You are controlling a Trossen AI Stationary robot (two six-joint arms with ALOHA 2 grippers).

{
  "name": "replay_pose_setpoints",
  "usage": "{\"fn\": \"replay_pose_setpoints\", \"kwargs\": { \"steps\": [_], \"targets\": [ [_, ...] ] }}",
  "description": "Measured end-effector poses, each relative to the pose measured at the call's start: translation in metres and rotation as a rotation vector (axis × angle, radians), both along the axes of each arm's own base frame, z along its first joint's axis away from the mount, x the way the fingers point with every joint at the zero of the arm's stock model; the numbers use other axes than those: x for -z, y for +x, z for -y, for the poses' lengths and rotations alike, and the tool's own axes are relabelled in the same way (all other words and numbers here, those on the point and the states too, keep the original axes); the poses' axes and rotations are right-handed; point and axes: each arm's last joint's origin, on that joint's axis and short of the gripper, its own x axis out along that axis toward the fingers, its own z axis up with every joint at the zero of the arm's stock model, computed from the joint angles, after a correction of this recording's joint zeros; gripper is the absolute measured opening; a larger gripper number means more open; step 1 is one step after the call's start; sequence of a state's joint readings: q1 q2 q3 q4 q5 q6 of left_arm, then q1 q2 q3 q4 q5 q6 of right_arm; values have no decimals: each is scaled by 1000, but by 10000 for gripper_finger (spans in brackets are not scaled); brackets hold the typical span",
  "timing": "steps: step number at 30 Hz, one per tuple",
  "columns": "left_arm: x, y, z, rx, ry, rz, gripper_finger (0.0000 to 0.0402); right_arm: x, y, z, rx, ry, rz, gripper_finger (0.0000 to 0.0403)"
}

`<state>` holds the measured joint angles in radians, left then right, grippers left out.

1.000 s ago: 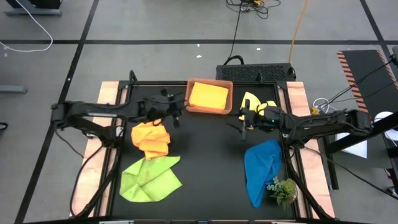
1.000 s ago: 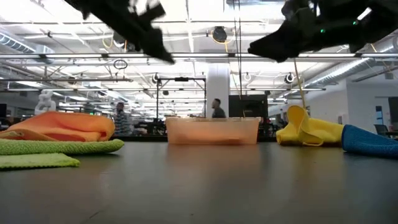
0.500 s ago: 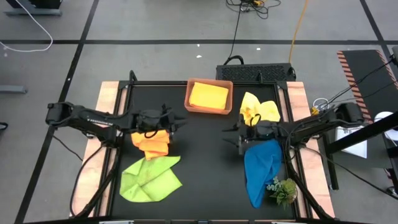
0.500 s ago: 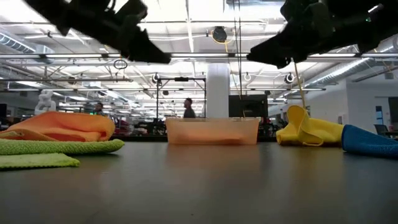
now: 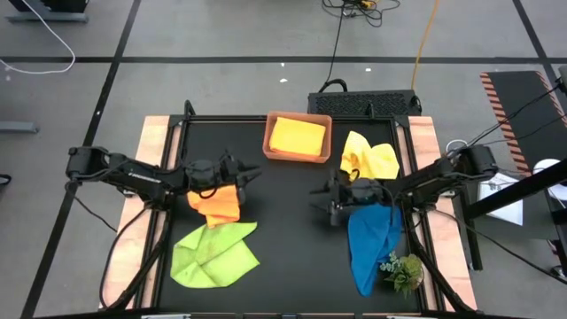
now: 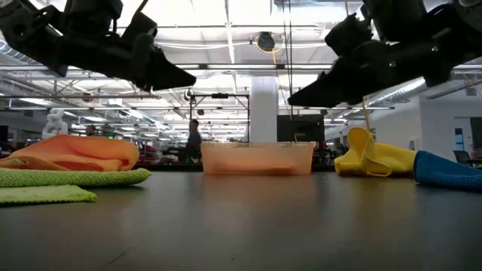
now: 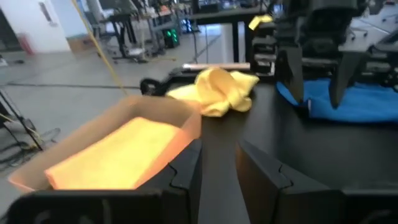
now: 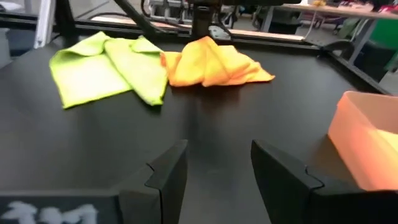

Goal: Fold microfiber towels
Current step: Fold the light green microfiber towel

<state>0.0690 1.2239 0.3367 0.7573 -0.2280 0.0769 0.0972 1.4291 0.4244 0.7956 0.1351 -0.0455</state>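
Observation:
Both grippers hover open and empty over the black table's middle, fingers pointing nearly level at each other. My left gripper (image 5: 255, 173) (image 7: 217, 168) stands over the far part of the crumpled orange towel (image 5: 217, 204). My right gripper (image 5: 315, 197) (image 8: 217, 165) stands left of the blue towel (image 5: 372, 235). A lime green towel (image 5: 215, 252) lies spread at the near left. A crumpled yellow towel (image 5: 368, 158) lies at the far right. Another yellow towel (image 5: 297, 137) lies folded in the brown tray (image 5: 268, 146).
A small plant sprig (image 5: 403, 268) lies at the near right, beside the blue towel's end. The tray stands at the middle of the table's far edge. Bare black table (image 5: 292, 248) shows between the two grippers and toward the near edge.
Both grippers have sunk toward the table. My left gripper has drawn away from the tray toward the near edge and tipped up from slanting down to nearly level. My right gripper has moved toward the near edge and the table's middle. No towel has moved.

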Motion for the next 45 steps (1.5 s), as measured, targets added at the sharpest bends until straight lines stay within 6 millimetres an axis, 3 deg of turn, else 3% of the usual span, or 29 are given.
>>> {"fn": "replay_pose_setpoints", "kwargs": {
  "steps": [11,21,32,36,39,45],
  "targets": [
    [-2,0,-6,7,-116,60,97,0,4,16,51,-34,37,171],
    [-12,10,17,43,-180,45,97,6,2,12,38,-17,-21,171],
    [-46,27,30,-177,-252,-299,97,28,-27,13,38,-18,-22,171],
    [-43,23,29,-309,-311,-523,97,30,-39,14,39,-13,46,171],
    [-43,29,29,-389,-366,-584,97,30,-45,14,40,-7,87,171],
    [-41,59,43,-268,-345,-739,97,28,-45,14,48,24,112,171]
  ]
}}
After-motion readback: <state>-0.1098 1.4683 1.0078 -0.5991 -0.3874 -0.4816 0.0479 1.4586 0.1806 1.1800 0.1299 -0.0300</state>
